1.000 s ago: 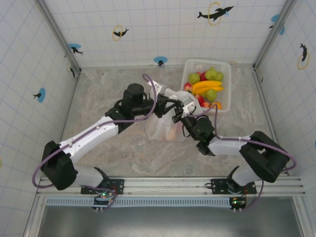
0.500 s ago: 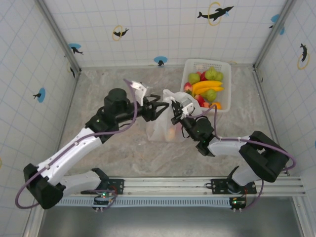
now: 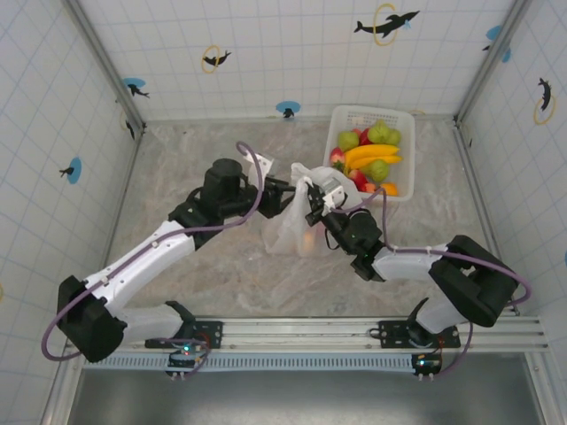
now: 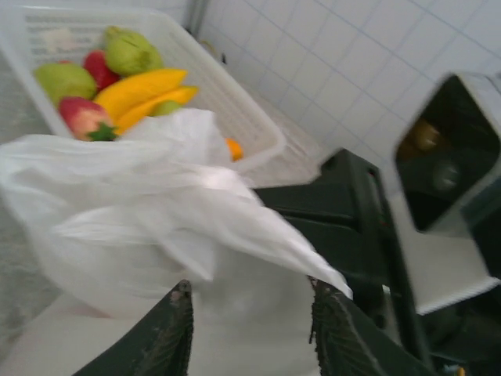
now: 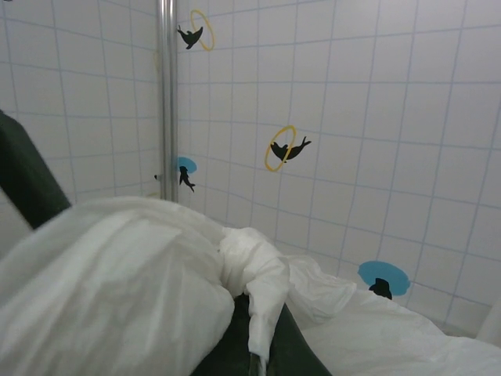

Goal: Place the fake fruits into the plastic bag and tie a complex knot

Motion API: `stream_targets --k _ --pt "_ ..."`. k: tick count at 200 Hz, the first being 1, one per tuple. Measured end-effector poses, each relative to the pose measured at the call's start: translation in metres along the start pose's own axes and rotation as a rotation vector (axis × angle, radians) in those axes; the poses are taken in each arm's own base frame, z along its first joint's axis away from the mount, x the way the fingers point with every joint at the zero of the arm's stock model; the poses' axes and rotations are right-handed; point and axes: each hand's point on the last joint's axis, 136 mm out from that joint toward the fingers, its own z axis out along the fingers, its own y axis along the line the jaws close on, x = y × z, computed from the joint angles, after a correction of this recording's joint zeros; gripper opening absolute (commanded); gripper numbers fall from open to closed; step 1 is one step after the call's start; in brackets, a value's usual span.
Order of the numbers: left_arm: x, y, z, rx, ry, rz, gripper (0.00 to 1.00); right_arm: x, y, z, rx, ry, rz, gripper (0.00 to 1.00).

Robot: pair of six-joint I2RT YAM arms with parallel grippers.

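marbled bench [image 3: 195,274], tiled walls [image 3: 266,62]. from above, the plastic bag [image 3: 297,226] sits mid-bench beside the basket [image 3: 372,111] of fake fruits [image 3: 372,152] at the far right corner; both arms reach inward, elbows bent. left wrist: my left gripper [image 4: 249,296] gapes around its thin, slippery film. right wrist: my right gripper [image 5: 254,329] is pinched on a bunched fold, likely the best hold.

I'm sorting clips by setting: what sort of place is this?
Probably a robot test cell in a lab: white tiled walls with dolphin stickers, a marble-patterned tabletop, two white-and-black robot arms bolted to a metal rail.
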Motion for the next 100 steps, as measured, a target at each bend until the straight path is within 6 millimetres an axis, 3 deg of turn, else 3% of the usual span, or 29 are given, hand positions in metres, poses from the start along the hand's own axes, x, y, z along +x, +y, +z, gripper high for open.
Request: stream_targets --k 60,100 --pt "0.020 -0.012 0.026 0.020 0.033 -0.009 0.34 0.013 -0.015 -0.014 -0.009 0.004 0.079 0.00" --pt "0.028 -0.009 0.032 0.020 0.023 -0.028 0.34 0.005 -0.018 -0.019 -0.032 -0.038 0.151 0.00"
